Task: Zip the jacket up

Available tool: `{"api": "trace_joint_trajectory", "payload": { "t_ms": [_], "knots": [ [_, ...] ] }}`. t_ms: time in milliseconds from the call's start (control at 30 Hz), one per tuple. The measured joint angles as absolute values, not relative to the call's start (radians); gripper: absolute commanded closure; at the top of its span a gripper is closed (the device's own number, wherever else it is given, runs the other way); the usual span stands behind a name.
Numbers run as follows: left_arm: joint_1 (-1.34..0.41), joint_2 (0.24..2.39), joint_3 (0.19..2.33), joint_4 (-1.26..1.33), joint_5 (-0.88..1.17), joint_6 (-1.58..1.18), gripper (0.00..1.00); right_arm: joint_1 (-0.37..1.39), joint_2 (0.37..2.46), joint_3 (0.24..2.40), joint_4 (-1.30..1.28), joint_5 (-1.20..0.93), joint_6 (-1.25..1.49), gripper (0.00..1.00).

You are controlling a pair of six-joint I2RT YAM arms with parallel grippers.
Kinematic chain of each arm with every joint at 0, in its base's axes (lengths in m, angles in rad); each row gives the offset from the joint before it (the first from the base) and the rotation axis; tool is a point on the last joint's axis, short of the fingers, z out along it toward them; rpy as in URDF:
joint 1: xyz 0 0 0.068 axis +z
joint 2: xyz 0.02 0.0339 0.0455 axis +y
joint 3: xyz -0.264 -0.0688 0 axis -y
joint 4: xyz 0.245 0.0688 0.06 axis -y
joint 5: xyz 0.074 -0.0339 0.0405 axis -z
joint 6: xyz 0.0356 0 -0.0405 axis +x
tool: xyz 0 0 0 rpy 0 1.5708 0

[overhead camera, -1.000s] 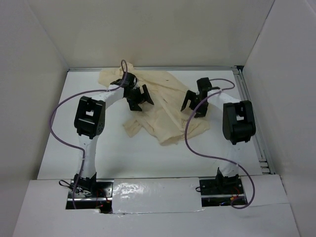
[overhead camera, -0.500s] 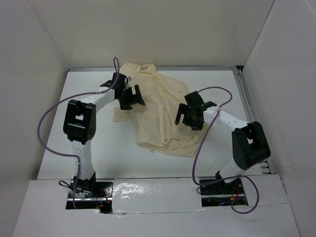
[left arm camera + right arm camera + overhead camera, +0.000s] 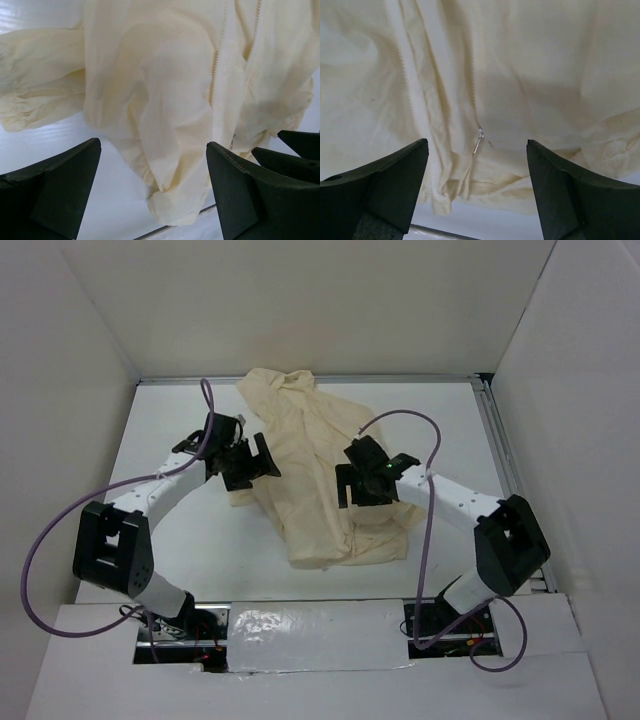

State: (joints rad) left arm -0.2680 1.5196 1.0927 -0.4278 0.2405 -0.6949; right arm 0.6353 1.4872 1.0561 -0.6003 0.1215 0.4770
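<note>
— Jacket (image 3: 310,510): where does it lie?

— Crumpled on the white table (image 3: 200,550). Its near end points toward the arm bases, and the rest runs away to the far wall (cream all over, well rumpled).

— And relative to the grippers?

— The left gripper (image 3: 250,462) sits at the jacket's left edge. The right gripper (image 3: 365,482) is over its right half, above the cloth in the overhead view.

— How does the left one stand?

— Fingers spread wide, gripping nothing. In its wrist view a loose fold lies ahead of the gap with bare table beside it. A sleeve (image 3: 35,90) bunches to the left, and a row of teeth (image 3: 215,75) runs on farther off.

— The right one?

— Also spread wide and holding nothing. Its wrist view shows the pull (image 3: 478,141) just ahead, about midway between the two fingers. Beyond it, two rows of teeth lead away, apart from each other. Whether the fingers touch the cloth, I cannot tell.
</note>
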Motion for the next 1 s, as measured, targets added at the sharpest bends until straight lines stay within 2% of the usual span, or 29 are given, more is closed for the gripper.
{"api": "trace_joint_trajectory", "payload": {
  "t_ms": [33, 133, 200, 267, 433, 500, 700, 867, 1000],
  "knots": [
    [-0.267, 1.521, 1.093, -0.435, 0.229, -0.705, 0.01, 0.635, 1.515, 1.056, -0.603, 0.122, 0.473, 0.22],
    [-0.266, 1.522, 1.092, -0.464, 0.213, -0.715, 0.01, 0.635, 1.578, 1.055, -0.606, 0.119, 0.455, 0.31],
    [-0.266, 1.522, 1.090, -0.472, 0.214, -0.715, 0.01, 0.635, 1.609, 1.056, -0.604, 0.108, 0.446, 0.32],
    [-0.273, 1.521, 1.090, -0.481, 0.215, -0.716, 0.01, 0.635, 1.637, 1.056, -0.603, 0.098, 0.438, 0.41],
    [-0.376, 1.494, 1.090, -0.499, 0.218, -0.715, 0.01, 0.625, 1.687, 1.055, -0.601, 0.073, 0.430, 0.75],
    [-0.429, 1.482, 1.088, -0.492, 0.245, -0.716, 0.01, 0.614, 1.683, 1.053, -0.601, 0.059, 0.427, 0.99],
    [-0.519, 1.491, 1.007, -0.395, 0.347, -0.719, 0.01, 0.572, 1.571, 1.008, -0.608, 0.019, 0.434, 1.00],
    [-0.521, 1.663, 1.026, -0.366, 0.337, -0.722, 0.01, 0.567, 1.362, 0.965, -0.631, -0.064, 0.452, 1.00],
    [-0.459, 1.804, 1.110, -0.399, 0.341, -0.746, 0.01, 0.580, 1.197, 0.828, -0.647, -0.172, 0.485, 1.00]
  ]
}}
